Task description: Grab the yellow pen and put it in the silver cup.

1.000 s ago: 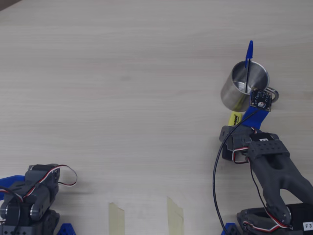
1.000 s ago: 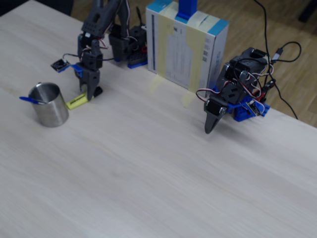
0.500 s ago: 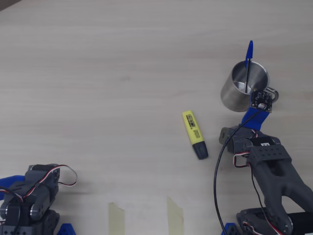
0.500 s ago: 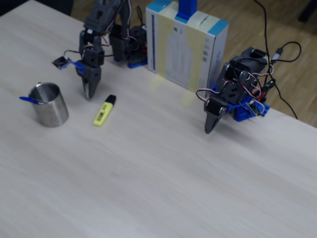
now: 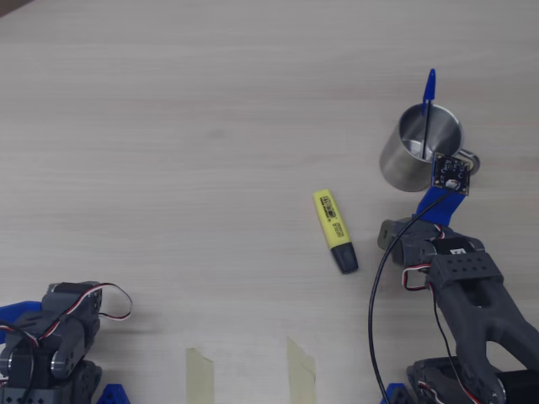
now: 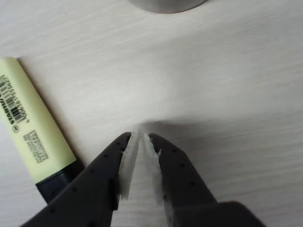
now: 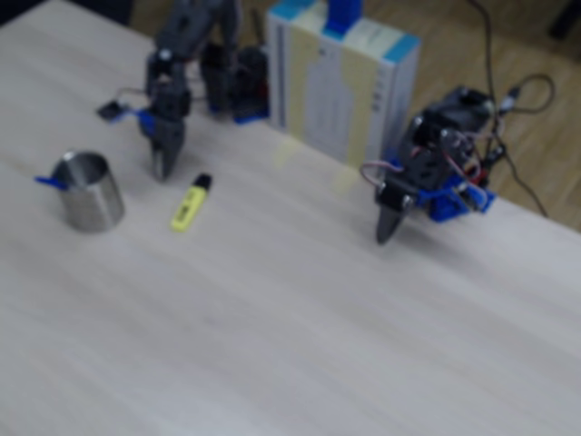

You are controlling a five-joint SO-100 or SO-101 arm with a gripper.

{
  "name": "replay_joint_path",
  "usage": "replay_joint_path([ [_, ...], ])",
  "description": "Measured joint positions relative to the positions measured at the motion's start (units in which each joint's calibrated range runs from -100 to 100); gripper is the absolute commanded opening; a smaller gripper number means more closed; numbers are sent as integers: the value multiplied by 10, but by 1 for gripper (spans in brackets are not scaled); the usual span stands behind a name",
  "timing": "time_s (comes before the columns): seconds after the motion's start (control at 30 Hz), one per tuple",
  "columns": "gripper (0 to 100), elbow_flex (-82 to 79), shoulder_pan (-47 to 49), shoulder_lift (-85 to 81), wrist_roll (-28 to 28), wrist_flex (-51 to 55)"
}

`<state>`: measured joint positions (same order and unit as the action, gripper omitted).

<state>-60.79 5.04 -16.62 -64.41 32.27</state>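
Note:
The yellow pen (image 5: pixel 334 229) lies flat on the wooden table, black cap toward the bottom of the overhead view, left of my gripper (image 5: pixel 394 238). In the wrist view the pen (image 6: pixel 28 132) is to the left of my gripper (image 6: pixel 140 138), whose fingers are nearly together with nothing between them. The silver cup (image 5: pixel 419 149) stands upright just beyond the gripper, and only its base edge (image 6: pixel 165 4) shows at the top of the wrist view. The fixed view puts the gripper (image 7: pixel 163 169) pointing down between the cup (image 7: pixel 89 193) and the pen (image 7: pixel 189 205).
A blue-capped ballpoint (image 5: pixel 429 91) stands in the cup. A second arm (image 5: pixel 59 332) rests at the lower left of the overhead view, seen folded (image 7: pixel 427 182) in the fixed view. A tall box (image 7: pixel 340 82) stands behind. Two tape strips (image 5: pixel 200 369) mark the near edge.
A second ago the yellow pen lay beside the cup at the gripper's tips. It now lies apart, further left in the overhead view. The gripper has lifted slightly.

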Motion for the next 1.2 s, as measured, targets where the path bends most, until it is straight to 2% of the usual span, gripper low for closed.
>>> replay_joint_path([
  [0.17,7,24,47,0,0,0],
  [0.3,17,68,80,0,11,0],
  [0.43,22,80,97,0,39,0],
  [0.8,22,121,156,17,47,0],
  [1.2,22,162,177,100,47,0],
])
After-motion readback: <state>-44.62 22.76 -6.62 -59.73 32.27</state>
